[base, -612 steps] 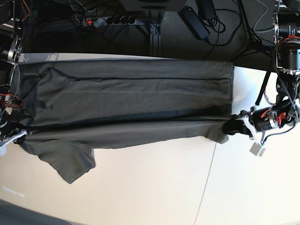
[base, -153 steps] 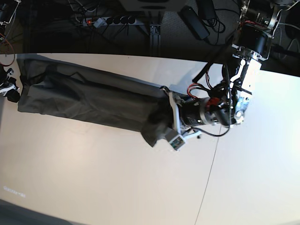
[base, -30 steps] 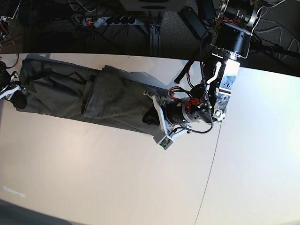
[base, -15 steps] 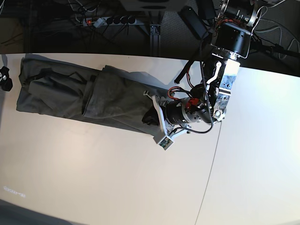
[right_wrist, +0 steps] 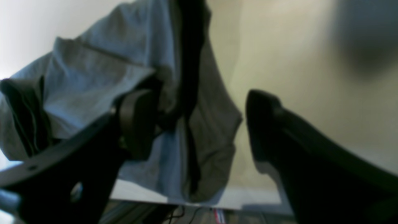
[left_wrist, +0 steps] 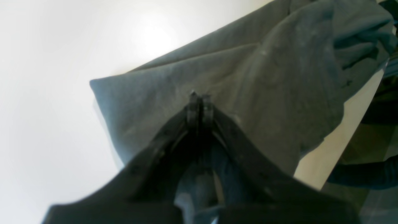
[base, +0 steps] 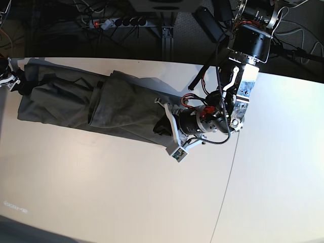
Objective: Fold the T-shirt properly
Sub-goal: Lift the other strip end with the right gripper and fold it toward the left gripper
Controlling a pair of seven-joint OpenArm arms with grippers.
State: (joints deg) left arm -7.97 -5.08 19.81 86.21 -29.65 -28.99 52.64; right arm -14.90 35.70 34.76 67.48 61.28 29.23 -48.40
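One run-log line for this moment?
left gripper: shut, on T-shirt | right gripper: open, empty, beside shirt's end | T-shirt: long folded band on table

The base camera is looking straight down over the whole table. Both wrist cameras are peering close along their fingers (blurry at that range), each sharing the T-shirt with it.

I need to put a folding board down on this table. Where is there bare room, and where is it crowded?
Bare white tabletop spreads below the dark olive-grey cotton T-shirt, and also right of the table seam. Crowded: the upper strip, where the shirt lies and the left gripper pinches its end.
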